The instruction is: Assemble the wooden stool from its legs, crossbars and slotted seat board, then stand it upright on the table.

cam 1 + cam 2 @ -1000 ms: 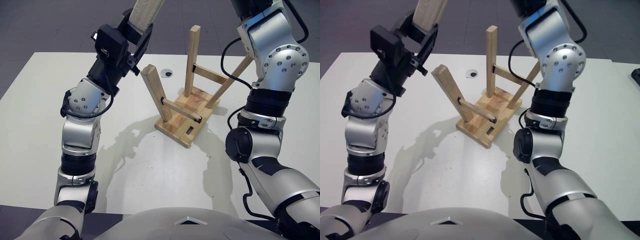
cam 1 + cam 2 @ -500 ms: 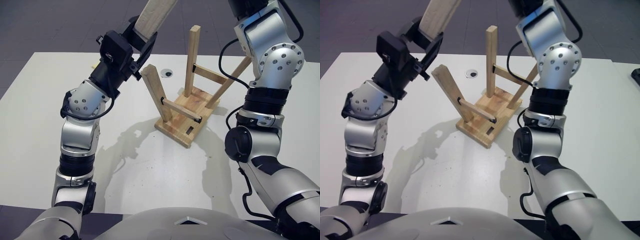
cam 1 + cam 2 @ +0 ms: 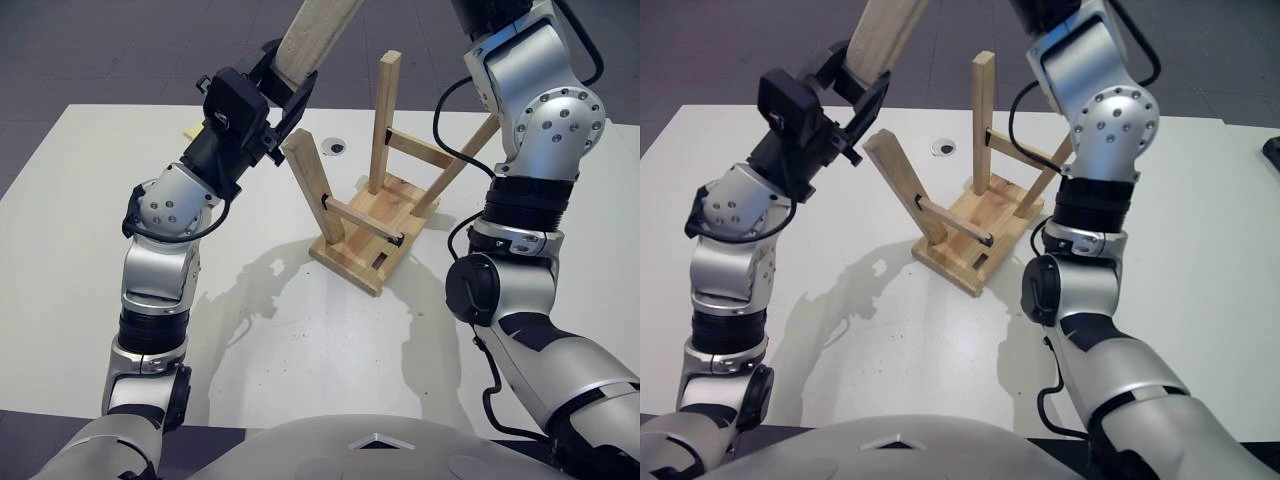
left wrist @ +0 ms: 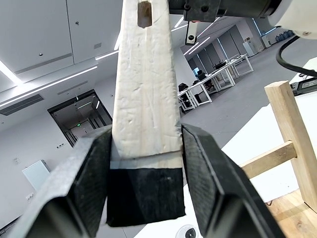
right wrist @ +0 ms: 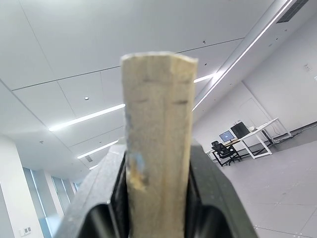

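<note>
Pale wooden square leg slants upward, clamped in left claw; slotted wooden seat board lies on white counter below, to its right. Right claw clamps the other end of the same leg.

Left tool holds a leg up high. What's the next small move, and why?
Probably open the left tool and leave the leg in the right one: three legs already stand on the seat board, and the right tool now grips this one too.
</note>
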Robot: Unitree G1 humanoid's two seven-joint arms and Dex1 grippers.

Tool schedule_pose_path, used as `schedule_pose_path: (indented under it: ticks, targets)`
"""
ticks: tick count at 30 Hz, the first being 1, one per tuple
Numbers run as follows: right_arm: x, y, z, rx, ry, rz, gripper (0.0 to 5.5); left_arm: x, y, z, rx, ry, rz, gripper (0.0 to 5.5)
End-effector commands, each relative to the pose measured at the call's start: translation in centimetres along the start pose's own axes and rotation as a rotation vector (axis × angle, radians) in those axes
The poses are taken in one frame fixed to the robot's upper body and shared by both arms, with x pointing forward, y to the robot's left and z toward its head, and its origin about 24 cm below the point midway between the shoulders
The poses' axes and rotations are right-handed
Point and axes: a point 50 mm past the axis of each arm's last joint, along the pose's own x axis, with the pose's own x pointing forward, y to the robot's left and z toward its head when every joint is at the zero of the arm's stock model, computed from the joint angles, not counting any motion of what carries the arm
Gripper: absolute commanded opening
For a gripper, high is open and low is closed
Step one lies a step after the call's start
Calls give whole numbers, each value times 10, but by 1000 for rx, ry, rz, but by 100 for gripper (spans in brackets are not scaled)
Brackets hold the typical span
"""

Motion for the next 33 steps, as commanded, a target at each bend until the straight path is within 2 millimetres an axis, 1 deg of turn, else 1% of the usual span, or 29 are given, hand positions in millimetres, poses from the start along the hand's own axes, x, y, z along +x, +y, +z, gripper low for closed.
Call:
schedule_pose_path:
  ticks: [1,4,5,8,11,13,17,19,20,21,22,24,25,27,28,29,31,33]
  targets:
    - [-7,0,0,-4,8,-5,104,-1,0,-4,18,25,4,205]
    - [-15,0,-2,-58,10,-33,103,1,-1,-3,18,27,12,205]
    - [-18,0,-3,-61,8,-37,103,1,-1,-4,17,33,16,242]
    - [-24,2,2,-69,-22,-54,100,2,-3,-3,-1,38,10,278]
    - [-25,4,13,-68,-73,-57,100,1,-5,-2,-15,37,5,325]
    - [-25,8,24,-75,-119,-49,100,1,-8,-1,-35,32,-1,358]
    - [-38,19,43,-106,-201,-23,100,0,-7,8,-118,-7,12,416]
    - [-53,23,55,-119,-257,-40,100,-1,3,16,-206,-51,74,446]
    - [-63,26,62,-127,-287,-57,100,-2,13,20,-278,-80,129,468]
    - [-76,29,66,-148,-303,-79,100,-4,26,24,-362,-117,205,478]
    - [-87,32,68,-181,-303,-99,100,-7,39,27,-432,-152,281,493]
    - [-109,41,67,-262,-282,-124,100,-15,67,31,-549,-233,448,523]
    - [-118,47,65,-301,-264,-135,100,-22,84,32,-607,-285,559,540]
    - [-134,56,55,-401,-182,-178,100,-40,112,23,-703,-332,794,540]
    - [-139,59,49,-434,-137,-190,100,-48,120,17,-720,-328,881,540]
    - [-142,60,44,-459,-100,-200,100,-54,124,10,-719,-305,944,540]
    - [-150,56,35,-490,-15,-243,100,-62,124,-6,-696,-221,1041,540]
    - [-160,47,27,-507,58,-307,100,-68,120,-21,-700,-146,1115,540]
